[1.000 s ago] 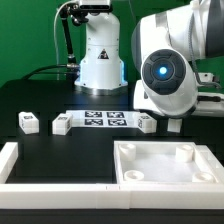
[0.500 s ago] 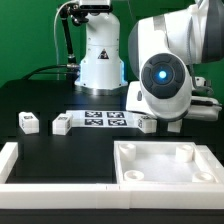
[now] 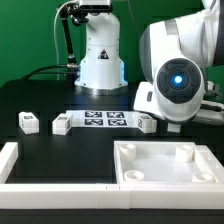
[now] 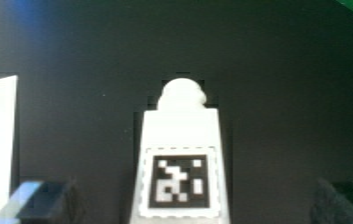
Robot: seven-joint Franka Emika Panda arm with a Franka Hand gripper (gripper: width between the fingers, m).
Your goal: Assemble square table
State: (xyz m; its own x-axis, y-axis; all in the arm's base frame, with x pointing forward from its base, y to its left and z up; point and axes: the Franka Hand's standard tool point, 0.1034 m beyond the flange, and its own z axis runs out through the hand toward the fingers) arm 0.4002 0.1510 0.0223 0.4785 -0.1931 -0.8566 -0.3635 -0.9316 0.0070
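Pincer (image 4: 194, 203) wide open and empty above white leg (image 4: 182, 125) with black-and-white square tag (image 4: 178, 180)

Surface (image 3: 70, 150): matte black.
Square table top (image 3: 160, 168): plain white.
Legs (image 3: 27, 122): white, each bearing a black-and-white square tag (on the leg (image 4: 182, 150) in the wrist view, a blocky grid within a white border).
Marker board (image 3: 104, 120): white with black tags.
Border wall (image 3: 50, 192): white.
Arm (image 3: 190, 40): white, blue-lit ring.
Backdrop (image 3: 30, 40): green.

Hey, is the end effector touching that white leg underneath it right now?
Apart. The wrist view shows the leg between the open end effector's fingers, with bare black tabletop separating it from each finger.
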